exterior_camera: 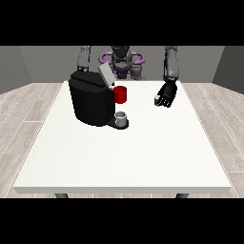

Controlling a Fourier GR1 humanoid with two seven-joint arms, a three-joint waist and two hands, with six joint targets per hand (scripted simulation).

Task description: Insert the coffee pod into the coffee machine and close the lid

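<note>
The black coffee machine (91, 102) stands on the white table (124, 157), left of centre, with its grey lid (105, 74) tilted up and open. A red thing at the machine (120, 94) sits on its right side below the lid. The hand at the view's right (167, 93) hangs above the table, to the right of the machine and apart from it. Its fingers curl down round a small grey coffee pod (157, 99) that shows at their tips. The arm at the view's left (84, 58) goes down behind the machine, which hides its hand.
A grey thing (122, 117) stands on the machine's base at its front right. The robot's torso (121, 59) is behind the table's far edge. Bare table surface spreads in front of and to the right of the machine.
</note>
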